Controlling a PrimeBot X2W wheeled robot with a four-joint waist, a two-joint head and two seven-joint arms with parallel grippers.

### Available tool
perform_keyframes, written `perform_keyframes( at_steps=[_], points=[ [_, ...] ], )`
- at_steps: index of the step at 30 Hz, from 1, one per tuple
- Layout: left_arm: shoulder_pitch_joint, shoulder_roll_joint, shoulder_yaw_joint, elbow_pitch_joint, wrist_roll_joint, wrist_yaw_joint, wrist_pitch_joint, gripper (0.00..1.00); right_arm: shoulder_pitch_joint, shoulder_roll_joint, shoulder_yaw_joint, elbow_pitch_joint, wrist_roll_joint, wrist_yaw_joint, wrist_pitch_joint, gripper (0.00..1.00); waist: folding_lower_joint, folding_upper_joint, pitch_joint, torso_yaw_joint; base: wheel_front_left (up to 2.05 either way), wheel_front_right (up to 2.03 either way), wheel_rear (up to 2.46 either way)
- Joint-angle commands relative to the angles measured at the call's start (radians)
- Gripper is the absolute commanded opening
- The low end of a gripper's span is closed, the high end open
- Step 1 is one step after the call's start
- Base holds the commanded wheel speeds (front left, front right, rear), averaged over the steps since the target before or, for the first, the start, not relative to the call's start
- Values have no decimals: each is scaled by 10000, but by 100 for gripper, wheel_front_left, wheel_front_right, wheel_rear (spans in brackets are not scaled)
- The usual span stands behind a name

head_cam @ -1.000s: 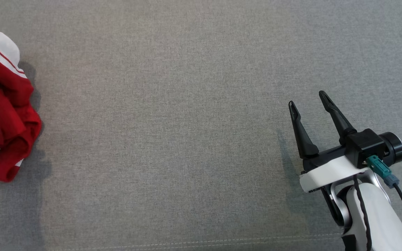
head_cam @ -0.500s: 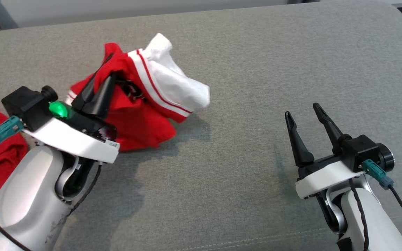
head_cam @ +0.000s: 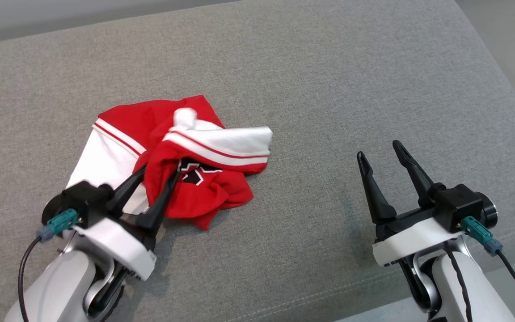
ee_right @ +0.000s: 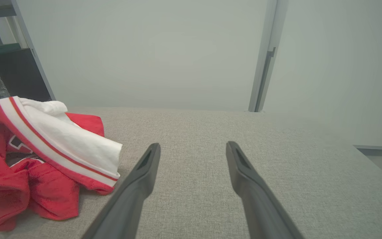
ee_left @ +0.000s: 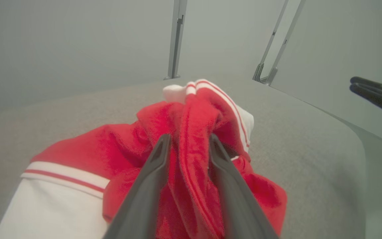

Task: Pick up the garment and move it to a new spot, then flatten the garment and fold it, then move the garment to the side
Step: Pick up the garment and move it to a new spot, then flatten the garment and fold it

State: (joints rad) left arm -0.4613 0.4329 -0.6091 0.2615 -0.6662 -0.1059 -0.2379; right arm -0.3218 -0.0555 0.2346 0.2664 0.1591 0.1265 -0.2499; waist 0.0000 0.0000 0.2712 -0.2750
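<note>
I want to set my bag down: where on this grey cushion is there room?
Bare cushion lies between the garment and the right gripper, and across the far side. The near left is crowded: the left gripper's fingers flank a red fold.

Left gripper [head_cam: 160,169] at the garment's [head_cam: 213,197] near edge, jaws narrowly parted astride a red fold; right gripper [head_cam: 378,149] well to the garment's right, jaws spread wide.

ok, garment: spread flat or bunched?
Bunched. The garment lies in a crumpled heap on the grey cushion, red folds overlapping, a white sleeve draped across the top.
</note>
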Motion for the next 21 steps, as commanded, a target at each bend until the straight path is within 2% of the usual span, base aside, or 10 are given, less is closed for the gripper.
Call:
perform_keyframes(
  at_steps=[1,4,8,14,21],
  points=[
    [184,487,321,284,55,-118,-150,100,70,53,187,-328,32,42,-116,100,0,0,40,-4,0,0,0],
    [552,573,509,882,-45,-187,-221,100,76,53,170,-259,-26,42,-117,100,0,0,-56,220,0,0,0],
    [845,449,1535,805,-28,-231,-234,100,-78,53,230,-136,-53,42,-117,100,0,0,-283,652,0,0,0],
    [1698,38,3230,-12,211,-244,-237,100,-484,53,663,322,-53,42,-117,100,0,0,-784,1401,0,0,0],
    [2676,-577,4314,-247,791,-245,-238,100,-693,53,1724,1184,28,42,-103,100,0,0,-1369,2255,0,0,0]
  ],
)
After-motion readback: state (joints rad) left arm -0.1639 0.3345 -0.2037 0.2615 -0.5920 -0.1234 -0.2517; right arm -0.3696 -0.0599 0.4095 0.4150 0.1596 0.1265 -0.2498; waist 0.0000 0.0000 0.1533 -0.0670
